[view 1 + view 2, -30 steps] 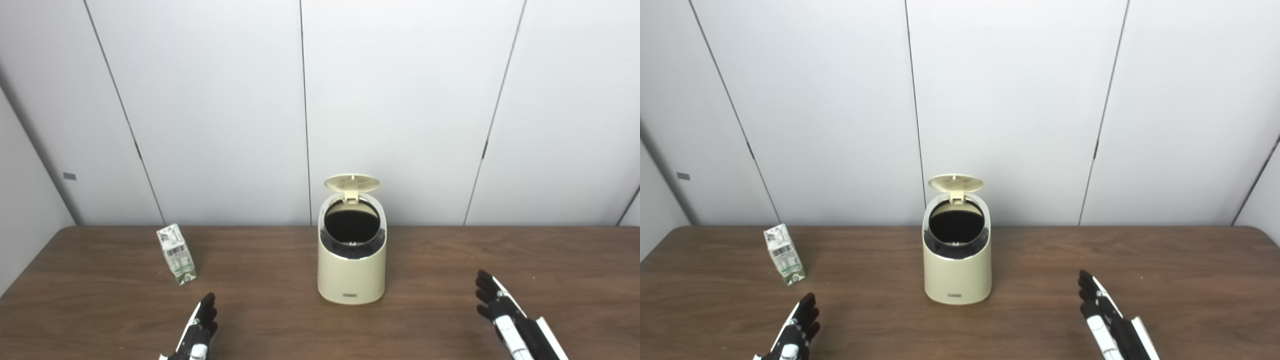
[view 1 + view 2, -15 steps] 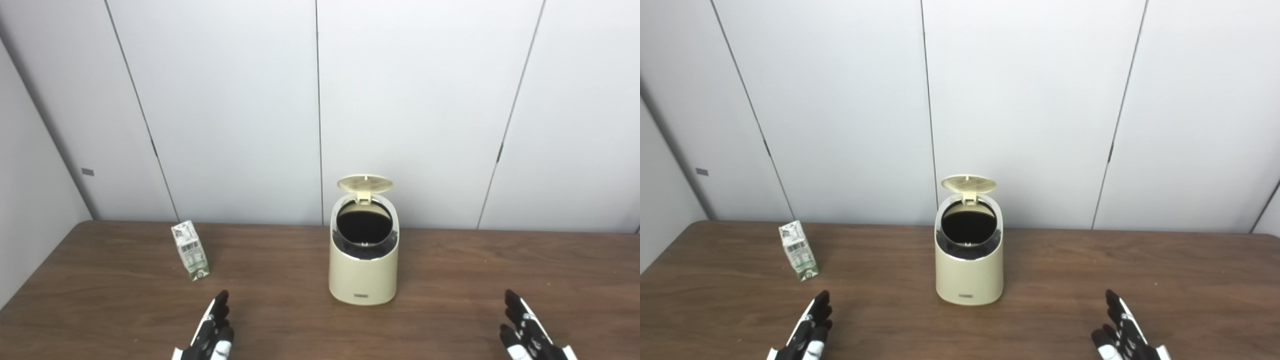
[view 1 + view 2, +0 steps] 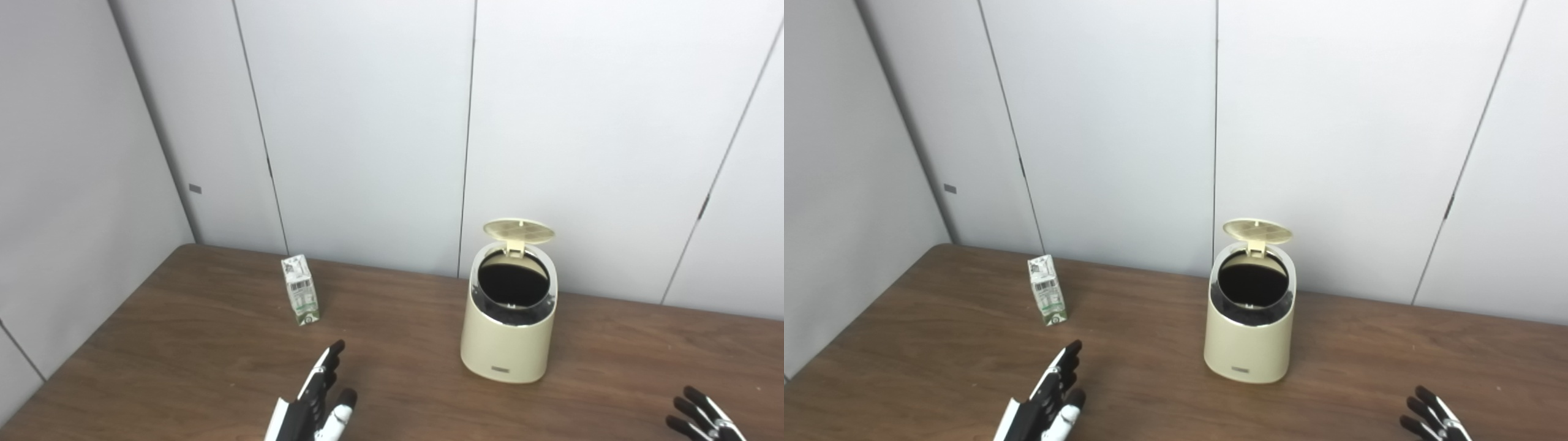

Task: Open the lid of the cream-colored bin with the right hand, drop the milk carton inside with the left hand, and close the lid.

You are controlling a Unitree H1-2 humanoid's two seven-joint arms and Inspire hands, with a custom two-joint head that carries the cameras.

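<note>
Lid (image 3: 519, 230) stands up off the bin (image 3: 507, 343); milk carton (image 3: 300, 297) sits upright at ten o'clock. Reach your empty, spread left hand (image 3: 318, 398) forward, wrapping fingers around its narrow sides. Right hand (image 3: 704, 419) idles released.

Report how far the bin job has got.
Done: the bin has its lid flipped up. In hand: the left hand, open, points toward the milk carton, which stands untouched on the table. The right hand waits low. Left: grasp, drop in, close lid.
</note>
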